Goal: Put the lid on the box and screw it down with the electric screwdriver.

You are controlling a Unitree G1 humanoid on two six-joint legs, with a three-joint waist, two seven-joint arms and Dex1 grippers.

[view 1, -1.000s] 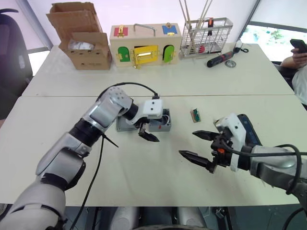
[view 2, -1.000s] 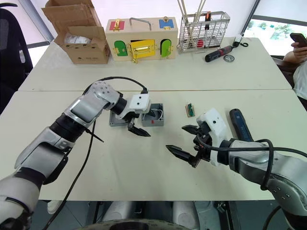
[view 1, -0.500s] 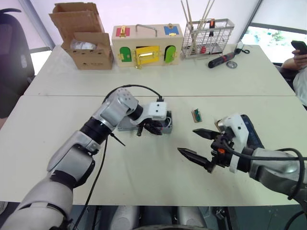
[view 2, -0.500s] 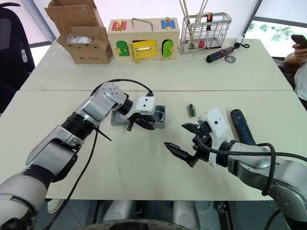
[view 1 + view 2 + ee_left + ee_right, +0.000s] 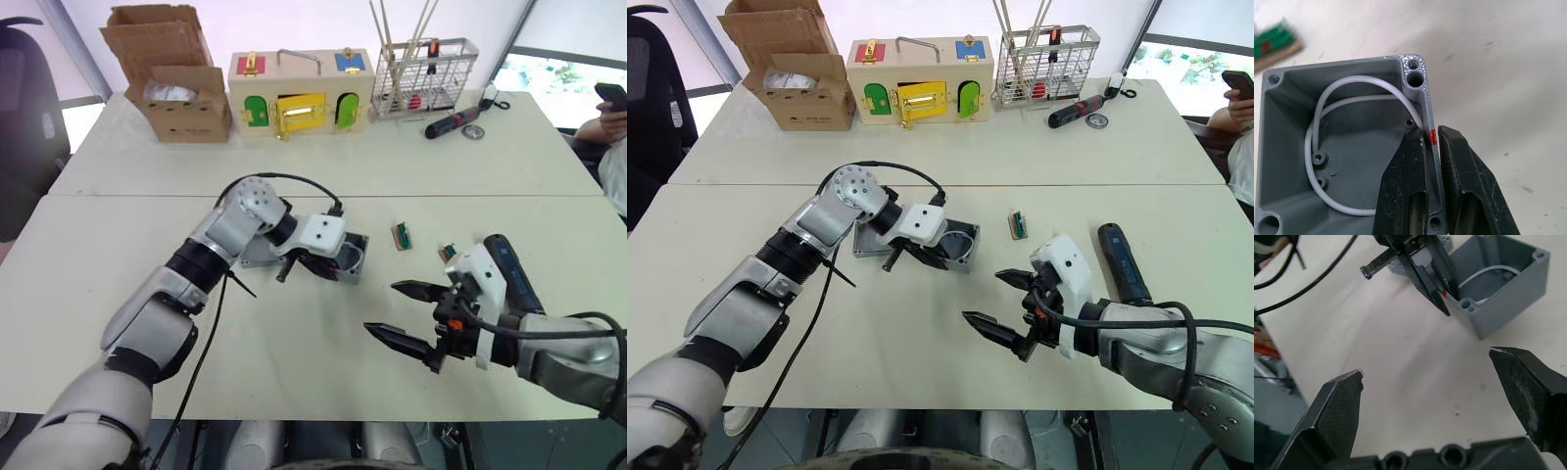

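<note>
Table: two pale tops pushed together, everything laid out on them
Wooden latch box: at the far edge, coloured doors, between a cardboard box and a wire rack; no writing on any of them that I can read from here
Electric screwdriver: lying flat on the near table by the robot's right forearm, untouched — its label is too small to read
Right gripper: hovering over bare table, fingers spread wide, holding nothing
Left gripper: fingers pinched on one wall of the box, one inside and one outside, right at the red mark
Box: grey, open-topped, flat on the table, turned a little in the left gripper's pinch; a white wire loops round inside, screw holes at the corners
Lid: I take the flat grey piece just behind the left wrist to be it, mostly hidden by the arm
Small green parts: two, lying between the box and the screwdriver
Progress: early, by my reckoning — box open, lid not on it, no screws driven, tool not picked up
</note>
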